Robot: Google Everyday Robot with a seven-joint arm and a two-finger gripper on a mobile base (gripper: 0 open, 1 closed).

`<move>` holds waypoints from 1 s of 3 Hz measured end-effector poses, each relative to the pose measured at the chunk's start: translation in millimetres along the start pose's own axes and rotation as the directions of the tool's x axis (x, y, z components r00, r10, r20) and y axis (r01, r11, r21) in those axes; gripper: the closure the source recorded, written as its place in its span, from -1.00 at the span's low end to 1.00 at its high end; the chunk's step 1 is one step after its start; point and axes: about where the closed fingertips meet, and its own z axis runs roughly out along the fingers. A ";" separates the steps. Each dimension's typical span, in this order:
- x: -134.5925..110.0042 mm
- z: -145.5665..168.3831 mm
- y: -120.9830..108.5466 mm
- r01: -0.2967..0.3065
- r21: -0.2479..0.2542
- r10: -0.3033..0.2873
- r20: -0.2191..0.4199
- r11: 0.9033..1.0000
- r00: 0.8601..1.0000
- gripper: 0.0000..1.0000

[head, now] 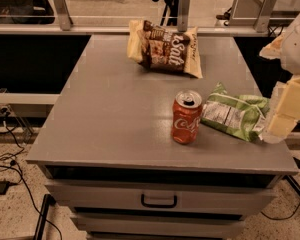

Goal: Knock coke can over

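Observation:
The coke can is red with white script and a silver top with a pull tab. It stands upright on the grey table, right of centre and near the front edge. Its right side touches or nearly touches a green snack bag. My gripper shows as pale blocky parts at the right edge of the view, over the right end of the green bag and about a can's height to the right of the can.
A brown and cream snack bag lies at the back of the table. Drawers with a black handle sit under the tabletop. A glass railing runs behind the table. Cables lie on the floor at left.

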 end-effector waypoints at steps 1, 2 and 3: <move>-1.6 0.5 -0.4 0.004 -0.002 -0.004 0.008 1.000 1.000 -1.00; -13.0 4.8 -2.9 0.032 -0.021 -0.030 0.066 0.999 0.997 -1.00; -60.2 23.3 -8.4 0.135 -0.048 -0.122 0.212 0.990 0.970 -1.00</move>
